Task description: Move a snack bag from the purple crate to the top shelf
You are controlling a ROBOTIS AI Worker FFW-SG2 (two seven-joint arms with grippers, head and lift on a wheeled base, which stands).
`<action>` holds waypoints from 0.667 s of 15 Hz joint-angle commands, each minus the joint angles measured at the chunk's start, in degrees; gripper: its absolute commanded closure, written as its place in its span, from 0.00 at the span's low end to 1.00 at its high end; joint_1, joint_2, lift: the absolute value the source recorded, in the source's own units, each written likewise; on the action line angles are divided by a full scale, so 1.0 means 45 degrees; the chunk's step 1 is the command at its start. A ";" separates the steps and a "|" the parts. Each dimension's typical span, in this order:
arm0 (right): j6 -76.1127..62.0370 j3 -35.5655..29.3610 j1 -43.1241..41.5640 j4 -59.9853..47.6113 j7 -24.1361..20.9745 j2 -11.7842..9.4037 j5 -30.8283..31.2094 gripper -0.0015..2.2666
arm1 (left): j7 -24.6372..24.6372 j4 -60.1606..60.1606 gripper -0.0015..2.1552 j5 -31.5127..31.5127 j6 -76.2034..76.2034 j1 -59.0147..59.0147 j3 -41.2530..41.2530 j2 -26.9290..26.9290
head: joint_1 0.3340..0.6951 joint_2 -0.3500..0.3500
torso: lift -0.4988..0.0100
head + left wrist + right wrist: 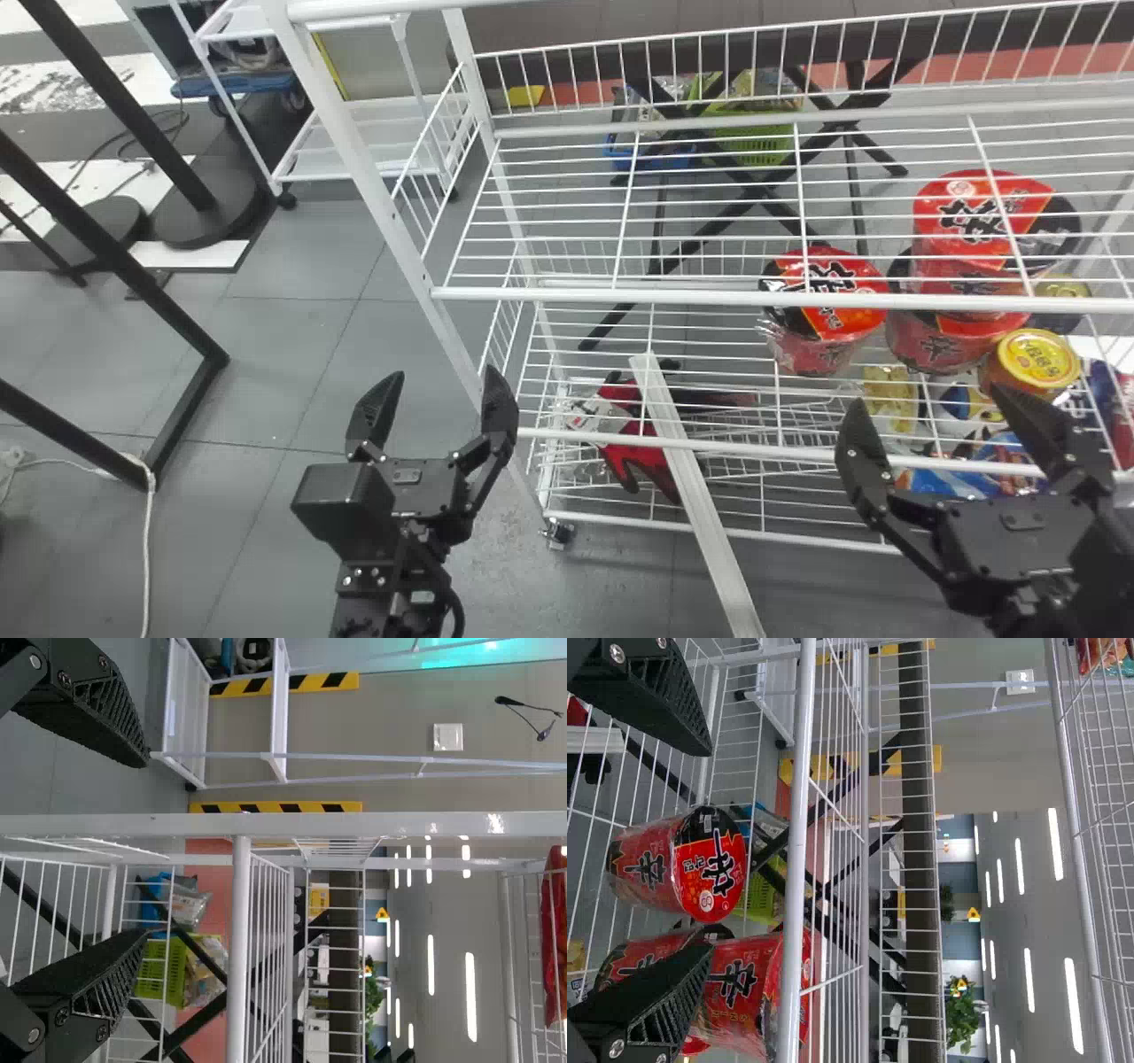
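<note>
In the head view my left gripper (443,383) stands open in front of the rack's left post. Also open, my right gripper (926,403) is at the lower right, in front of the rack. Between the fingers of the left gripper (146,850), the left wrist view shows only air; the right gripper (709,850) holds nothing and has cup noodles beyond it. Blue snack bags (948,478) lie low in the rack at the right. A red bag (556,930) rests on a high wire shelf (536,992), and a colourful bag (1099,654) is on a high shelf (1090,850).
Red noodle cups (824,301) and a yellow-lidded can (1035,361) stand on the rack. A pale strip (700,505) leans across its lower front near a red-and-black item (633,443). The white left post (381,213) is close to my left arm. Black stand legs (97,239) are farther left.
</note>
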 commanded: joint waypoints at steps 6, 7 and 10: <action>0.0000 -0.0007 0.0000 0.0020 0.0001 0.0000 0.0003 0.00 | 0.0001 0.0000 0.08 0.0000 0.0000 -0.0001 -0.0002 0.0001 | 1.00 0.82 | 0.10; 0.0000 -0.0007 0.0000 0.0000 0.0001 0.0000 0.0003 0.00 | 0.0001 0.0000 0.08 0.0000 0.0000 -0.0001 -0.0002 0.0001 | 1.00 0.82 | 0.10; -0.1758 -0.0007 0.0000 0.0410 0.0138 -0.0019 -0.0016 0.00 | 0.0001 0.0000 0.08 0.0000 0.0000 -0.0001 -0.0002 0.0001 | 1.00 0.82 | 0.09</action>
